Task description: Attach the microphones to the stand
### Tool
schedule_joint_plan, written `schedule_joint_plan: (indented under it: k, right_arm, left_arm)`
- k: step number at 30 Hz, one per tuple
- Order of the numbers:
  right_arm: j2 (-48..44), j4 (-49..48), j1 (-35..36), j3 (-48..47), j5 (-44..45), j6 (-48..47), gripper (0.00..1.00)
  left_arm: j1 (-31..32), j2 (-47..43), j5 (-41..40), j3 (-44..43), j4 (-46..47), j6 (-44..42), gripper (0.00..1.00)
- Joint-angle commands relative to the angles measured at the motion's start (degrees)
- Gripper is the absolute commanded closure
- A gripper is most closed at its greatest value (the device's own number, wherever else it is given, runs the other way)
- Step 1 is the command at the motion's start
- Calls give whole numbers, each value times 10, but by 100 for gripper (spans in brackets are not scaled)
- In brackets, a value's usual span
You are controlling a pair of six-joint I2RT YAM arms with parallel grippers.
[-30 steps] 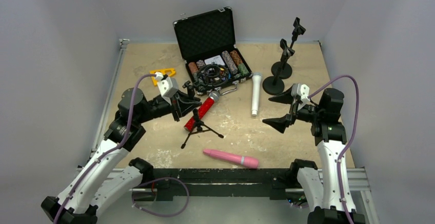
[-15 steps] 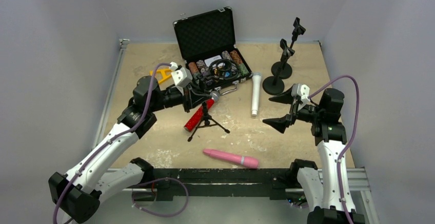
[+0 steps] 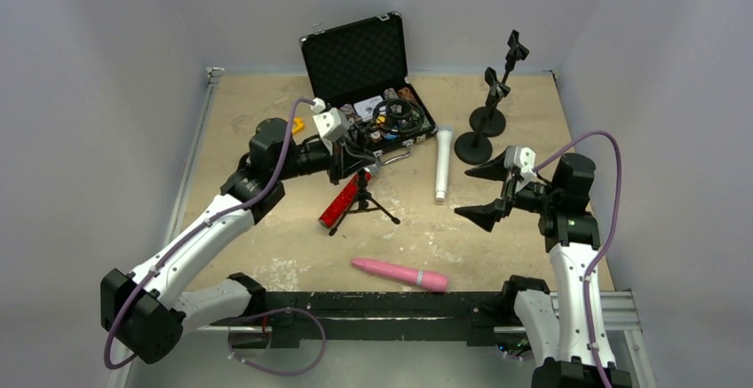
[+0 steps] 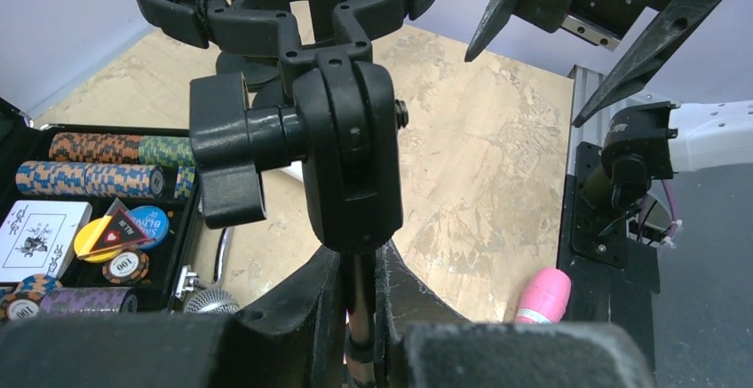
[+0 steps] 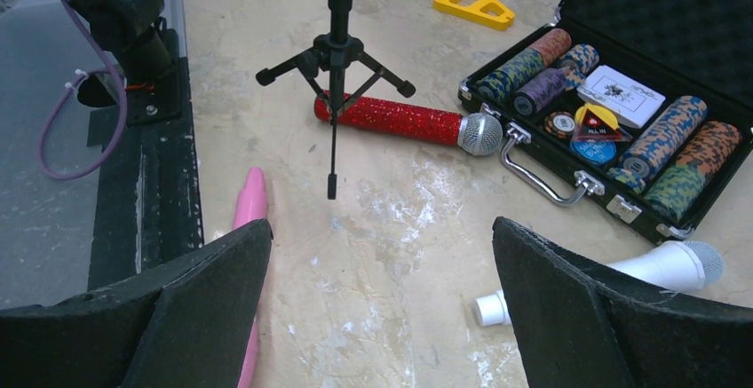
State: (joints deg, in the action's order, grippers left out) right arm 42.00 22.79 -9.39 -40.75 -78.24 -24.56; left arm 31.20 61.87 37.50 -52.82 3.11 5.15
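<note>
Left pincer (image 3: 353, 166) closed tight on the pole of the tripod mic stand (image 3: 364, 203), which stands upright over the glittery red microphone (image 3: 336, 210). That mic lies on the bench (image 3: 266, 246) just 9 o'clock of centre. White microphone (image 3: 441, 164) at 2 o'clock, pink microphone (image 3: 400, 273) at 6. Right pincer (image 3: 463, 193) wide open, empty, at 3 o'clock.

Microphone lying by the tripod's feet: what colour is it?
Glittery red microphone with a silver mesh head; clearest in the right wrist view.

Beside the tripod stand (image 3: 362, 196), at its 9 o'clock, lies one microphone (image 3: 336, 210). The case (image 3: 353, 55) sits at its 12 o'clock, another microphone (image 3: 441, 164) at 3.
</note>
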Motion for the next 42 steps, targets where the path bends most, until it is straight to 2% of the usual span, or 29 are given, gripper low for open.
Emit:
schedule_joint_plan:
  k: [1, 10, 16, 25, 32, 38, 42]
  right_arm:
    - [3, 4, -3, -8, -20, -12, 1]
    - [3, 7, -2, -8, -19, -14, 1]
    - [4, 9, -2, -10, -18, -17, 1]
    - [0, 16, -4, -11, -17, -25, 1]
    - [0, 18, -5, -12, -18, -28, 1]
    - [2, 18, -5, -11, -20, -28, 1]
    - [1, 18, -6, -10, -20, -28, 1]
  left_arm:
    - [3, 17, 19, -41, 74, -24, 100]
    - [9, 100, 38, -98, 87, -25, 100]
    - [45, 163, 29, -125, 105, -28, 100]
    - [77, 245, -25, -75, 234, -37, 100]
    - [83, 257, -40, -11, 275, -33, 100]
    - [85, 232, -44, 42, 291, -28, 70]
    - [84, 211, -55, 65, 291, -27, 58]
